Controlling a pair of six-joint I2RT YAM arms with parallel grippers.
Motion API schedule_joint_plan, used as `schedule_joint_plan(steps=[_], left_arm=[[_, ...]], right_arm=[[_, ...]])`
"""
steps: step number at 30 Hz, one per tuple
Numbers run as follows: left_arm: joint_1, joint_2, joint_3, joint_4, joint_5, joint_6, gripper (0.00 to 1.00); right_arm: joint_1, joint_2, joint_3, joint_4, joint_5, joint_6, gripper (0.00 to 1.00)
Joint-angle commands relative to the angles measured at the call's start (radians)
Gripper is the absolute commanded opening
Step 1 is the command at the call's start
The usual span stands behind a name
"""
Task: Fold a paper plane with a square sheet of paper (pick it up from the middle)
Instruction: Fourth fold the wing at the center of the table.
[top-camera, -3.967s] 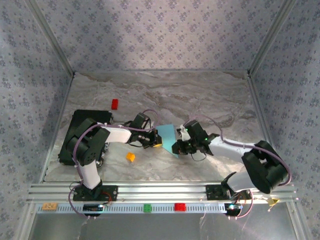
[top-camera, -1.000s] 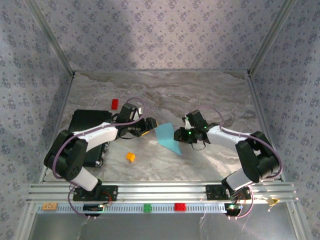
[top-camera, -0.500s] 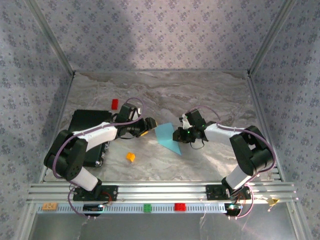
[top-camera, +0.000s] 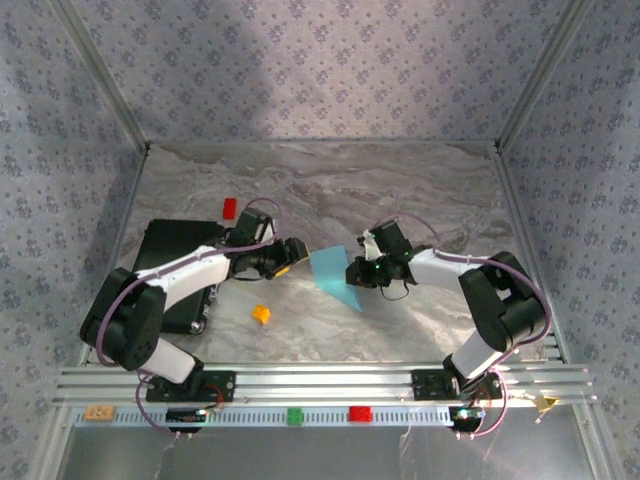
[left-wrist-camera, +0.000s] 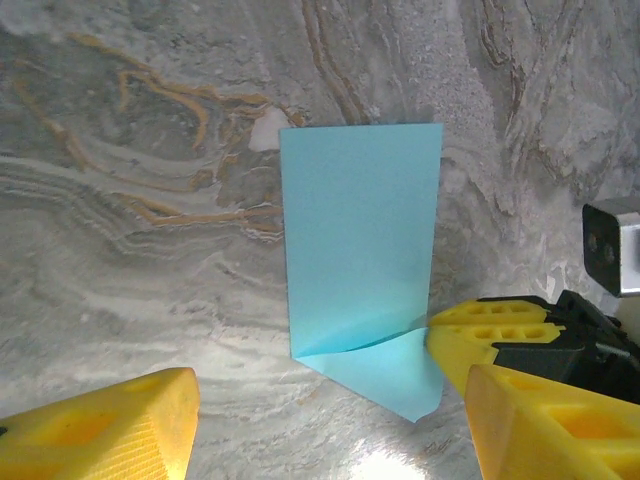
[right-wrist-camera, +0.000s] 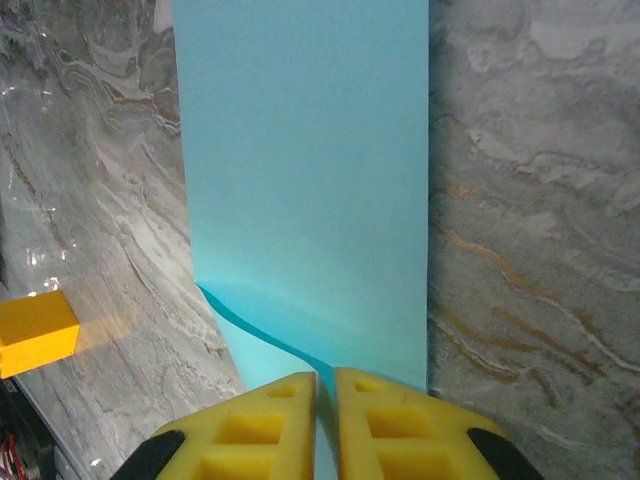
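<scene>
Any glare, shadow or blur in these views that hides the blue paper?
Top external: a soft shadow on the patterned back wall; the folded light-blue paper sheet evenly lit. Left wrist: a bright glare patch on the marble tabletop below the paper. Right wrist: paper sharp, small glints on the marble at left.

Bright even overhead light, soft shadows, small glare on the table (left-wrist-camera: 385, 465), overhead view softer.
</scene>
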Motion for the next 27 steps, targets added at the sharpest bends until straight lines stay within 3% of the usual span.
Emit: schedule_joint_plan(steps=[1,11,16,24,27], left_arm=[[-0.008,-0.063,-0.021,-0.06,-0.056,-0.046,0.7],[-0.019,-0.078,-0.02,-0.064,-0.069,0.016,0.7],[-0.029,-0.134,-0.086,0.04,-0.085,0.036,0.7],[-0.046,-0.189,-0.135,0.033,-0.082,0.011,0.72],[-0.044,-0.148,-0.108,0.065,-0.057,0.015,0.73]], right_arm=[[0.011,-0.029,0.03,-0.086,-0.016,-0.045,0.14],[0.012,-0.055,0.0,-0.054,-0.004,-0.043,0.18],[0.01,-0.089,-0.06,0.021,-0.016,-0.019,0.18],[0.02,-0.086,-0.042,0.029,-0.047,-0.022,0.17],[0.015,-0.092,-0.048,0.023,-0.042,-0.02,0.11]])
